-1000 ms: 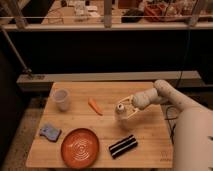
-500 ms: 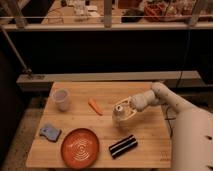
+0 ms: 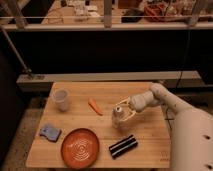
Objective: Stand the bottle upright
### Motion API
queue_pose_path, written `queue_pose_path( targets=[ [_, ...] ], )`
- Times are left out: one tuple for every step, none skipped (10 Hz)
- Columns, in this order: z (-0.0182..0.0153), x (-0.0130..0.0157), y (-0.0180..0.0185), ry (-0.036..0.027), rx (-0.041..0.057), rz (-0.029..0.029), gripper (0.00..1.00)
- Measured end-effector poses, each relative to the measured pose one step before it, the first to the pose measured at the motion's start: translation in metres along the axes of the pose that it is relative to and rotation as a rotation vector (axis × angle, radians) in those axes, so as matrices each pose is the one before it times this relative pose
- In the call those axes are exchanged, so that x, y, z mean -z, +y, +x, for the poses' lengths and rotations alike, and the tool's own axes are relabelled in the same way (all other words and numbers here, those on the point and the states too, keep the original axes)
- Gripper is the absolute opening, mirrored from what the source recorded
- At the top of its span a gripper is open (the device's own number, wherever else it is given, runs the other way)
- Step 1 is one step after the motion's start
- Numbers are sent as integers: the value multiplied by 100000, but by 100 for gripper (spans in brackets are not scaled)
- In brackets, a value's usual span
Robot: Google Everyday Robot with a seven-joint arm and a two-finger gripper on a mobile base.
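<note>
The wooden surface (image 3: 150,145) lies under my white arm (image 3: 172,107), which reaches in from the right edge toward its middle. My gripper (image 3: 123,110) sits there, fingers clamped on the bottle (image 3: 119,116), cap up, just right of the carrot (image 3: 95,106). Bare wood lies behind it.

It looks like a robot test room in an office or lab. The gripper (image 3: 123,111) is over a small wooden table (image 3: 150,137). Far behind the gripper runs a dark railing (image 3: 105,26), and beyond it are cluttered desks (image 3: 80,7). Left of the gripper, a clear cup (image 3: 61,99) stands.
</note>
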Motion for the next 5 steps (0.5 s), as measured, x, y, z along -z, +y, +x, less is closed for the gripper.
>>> queue_pose_path(
  targets=[
    [129,-77,-24,-239,-60,-236,5],
    [200,-166,-34,-442,-108,-479,5],
    [182,-114,-16,-444,-29,-262,5],
    [175,2,59,-249,-80,-54,5],
    [169,-30,33,-288,-45,-30,5]
  ],
)
